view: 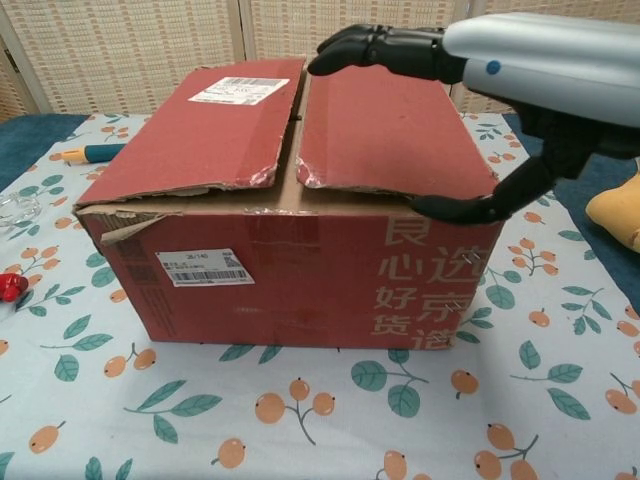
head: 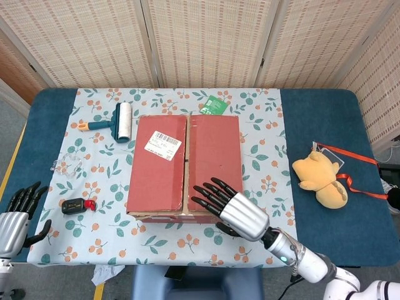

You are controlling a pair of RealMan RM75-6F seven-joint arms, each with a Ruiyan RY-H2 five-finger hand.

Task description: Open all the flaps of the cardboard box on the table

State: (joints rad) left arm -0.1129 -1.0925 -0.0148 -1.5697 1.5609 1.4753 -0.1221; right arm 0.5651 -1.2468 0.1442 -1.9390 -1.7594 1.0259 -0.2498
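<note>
The red box (head: pixel 185 166) sits in the middle of the tabletop (head: pixel 319 125) with its two top flaps lying shut. The right robot hand (head: pixel 232 207) floats over the box's right flap, near the front edge, fingers spread and holding nothing. The left robot hand (head: pixel 15 214) waits at about 8 o'clock from the box, fingers apart, holding nothing.

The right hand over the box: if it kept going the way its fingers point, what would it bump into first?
Probably nothing at once: the right hand hovers above the cardboard box, fingers pointing toward the centre seam. Height is hard to judge; if it is low enough, it would first meet the right-side top flap.
</note>
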